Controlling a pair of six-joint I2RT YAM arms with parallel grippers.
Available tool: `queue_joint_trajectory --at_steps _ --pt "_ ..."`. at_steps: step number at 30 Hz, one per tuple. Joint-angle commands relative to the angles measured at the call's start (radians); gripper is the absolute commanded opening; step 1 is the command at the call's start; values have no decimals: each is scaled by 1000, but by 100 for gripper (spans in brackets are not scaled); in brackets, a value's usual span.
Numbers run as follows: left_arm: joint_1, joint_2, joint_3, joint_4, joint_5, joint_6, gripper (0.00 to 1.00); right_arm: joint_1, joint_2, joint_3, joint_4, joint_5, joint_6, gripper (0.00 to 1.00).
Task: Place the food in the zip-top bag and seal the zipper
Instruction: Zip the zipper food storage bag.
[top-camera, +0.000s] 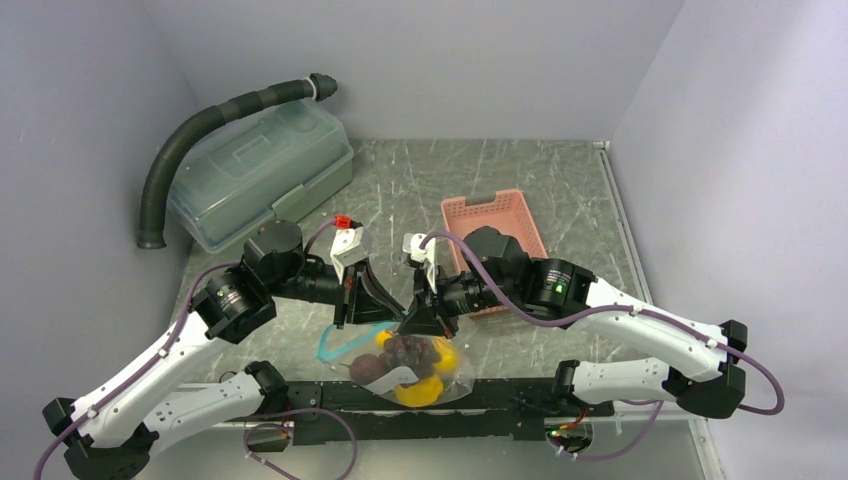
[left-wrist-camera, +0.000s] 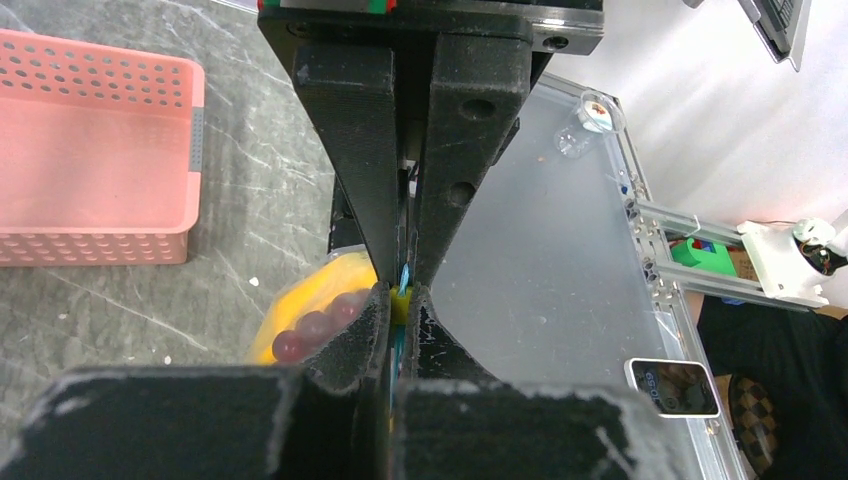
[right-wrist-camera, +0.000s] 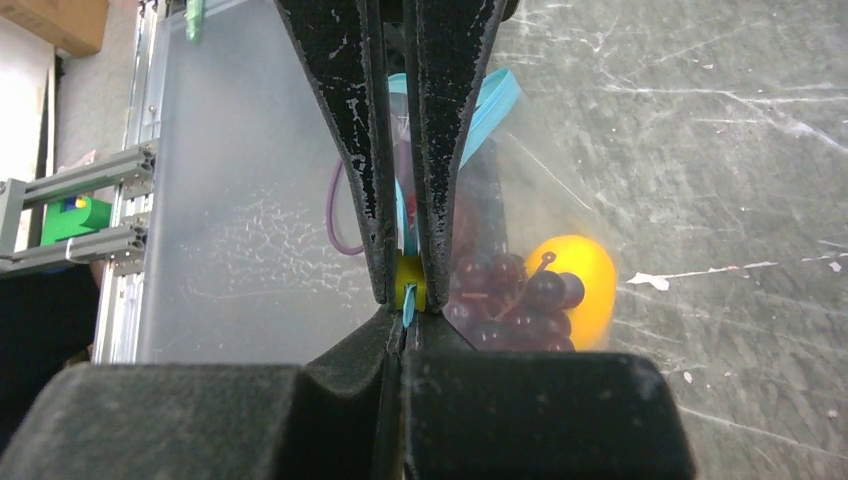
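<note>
Right now your left claw (left-wrist-camera: 402, 292) is pinched tight on the teal zipper (left-wrist-camera: 404, 276), and your right claw (right-wrist-camera: 405, 300) is clamped on the same strip. The zip-top bag (top-camera: 455, 385), with the food (top-camera: 405, 352) inside, hangs in the air just base-side of both claws.

- A pink perforated basket (top-camera: 480, 198) stands on the tabletop (top-camera: 570, 180), right of the middle.
- The tabletop is grey-green with pale scratches.
- A translucent green-grey lidded box (top-camera: 262, 172) sits at the far left, set at an angle.
- A black corrugated hose (top-camera: 200, 125) arches over the box, its lower end beside the box's left corner.
- A smartphone (left-wrist-camera: 672, 386) lies off the table's edge.
- A green block (right-wrist-camera: 72, 215) sits on aluminium rails.
</note>
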Motion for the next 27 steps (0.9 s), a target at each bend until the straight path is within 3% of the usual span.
queue_joint_trajectory --at_steps 1,15,27 --pt "0 -9 13 -10 -1 11 0 -1 -53 29 93 19 25 0" --pt "-1 -24 9 -46 -20 23 0 -1 -122 46 71 111 26 0" --pt "0 -40 10 -84 -49 35 0 -3 -212 47 85 326 56 0"
